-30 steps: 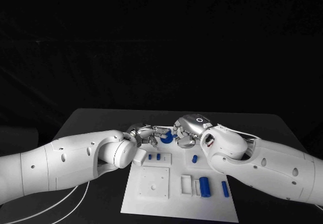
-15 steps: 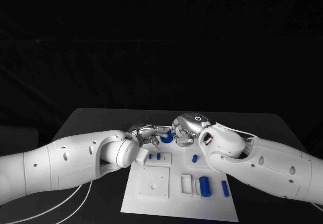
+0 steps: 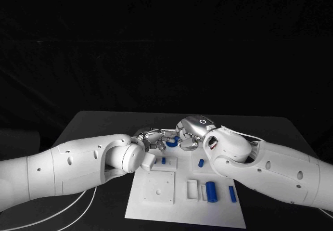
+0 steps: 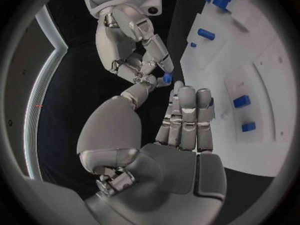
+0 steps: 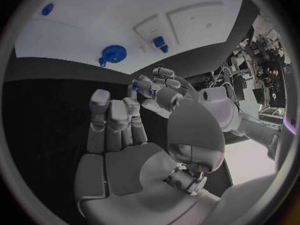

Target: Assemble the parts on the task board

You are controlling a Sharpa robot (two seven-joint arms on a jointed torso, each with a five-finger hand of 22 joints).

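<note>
My two hands meet fingertip to fingertip above the far end of the white task board [image 3: 180, 211]. A small blue part [image 4: 167, 78] sits between their fingertips, and it also shows as the blue part [image 5: 134, 86] in the right wrist view. My left hand [image 3: 148, 138] touches it with thumb and fingers. The fingers of my right hand [image 3: 191, 134] curl onto it from the other side. Which hand bears it I cannot tell. A blue gear [image 5: 114, 53] lies on the board below the hands.
On the board lie a short blue peg [image 3: 163, 160], another peg [image 3: 200, 163], a thick blue cylinder [image 3: 211, 192] and a slimmer one [image 3: 232, 194]. A white square block [image 3: 160, 187] sits at the near left. A white cable [image 3: 69, 207] runs under my left arm.
My left hand has edged right towards the right hand. Its wrist now covers one peg on the board.
</note>
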